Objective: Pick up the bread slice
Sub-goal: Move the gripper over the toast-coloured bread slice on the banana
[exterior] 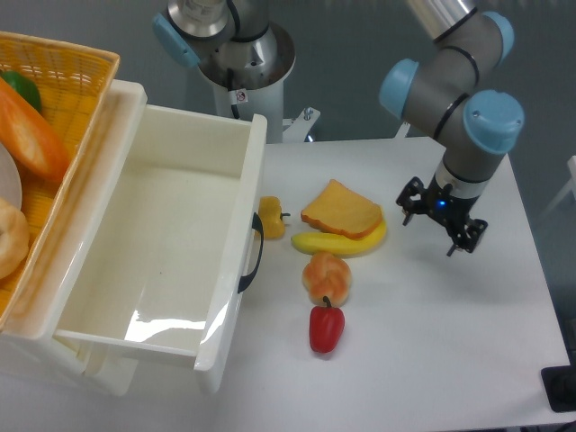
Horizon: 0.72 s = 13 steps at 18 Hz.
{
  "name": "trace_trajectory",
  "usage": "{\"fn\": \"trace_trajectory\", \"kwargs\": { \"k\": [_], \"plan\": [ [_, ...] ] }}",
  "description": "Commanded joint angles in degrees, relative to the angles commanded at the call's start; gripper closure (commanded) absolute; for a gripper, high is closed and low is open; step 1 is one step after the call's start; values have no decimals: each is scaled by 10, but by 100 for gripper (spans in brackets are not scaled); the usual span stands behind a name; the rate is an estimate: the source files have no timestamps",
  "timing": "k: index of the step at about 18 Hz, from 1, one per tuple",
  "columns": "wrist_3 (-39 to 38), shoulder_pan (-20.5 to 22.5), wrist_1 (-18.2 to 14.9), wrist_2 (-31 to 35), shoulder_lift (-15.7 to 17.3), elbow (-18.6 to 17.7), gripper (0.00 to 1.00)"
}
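The single fixed camera looks down on a white table (432, 342). The flat, golden-orange bread slice (342, 210) with its darker brown crust edge lies near the table's middle, resting partly on a curved yellow banana (340, 241) that shows along its lower edge. Just left of the pair sits a small yellow pepper-like toy (272, 218). Below the banana is a round knotted orange bun (326, 275), and touching its lower side a red toy pepper (327, 328).

The black two-finger gripper (437, 224) hangs from the grey and blue arm just right of the bread slice, apart from it and holding nothing. Its 2 fingers stand spread, with a clear gap between them.

On the left, a white plastic open drawer box (162, 243) with a dark handle (255, 253) stands at the table's edge. Behind it, at the far left, a woven yellow basket (67, 63) holds a long orange loaf (31, 135).
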Motion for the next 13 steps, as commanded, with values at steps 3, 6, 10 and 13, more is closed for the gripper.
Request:
{"fn": "trace_trajectory", "kwargs": {
  "k": [3, 6, 10, 13],
  "plan": [
    [-16, -13, -13, 2, -2, -10, 0],
    [-54, -33, -18, 4, -5, -11, 0],
    [-57, -47, -29, 4, -6, -18, 7],
    [-56, -53, -67, 5, -3, -26, 15]
  ]
}}
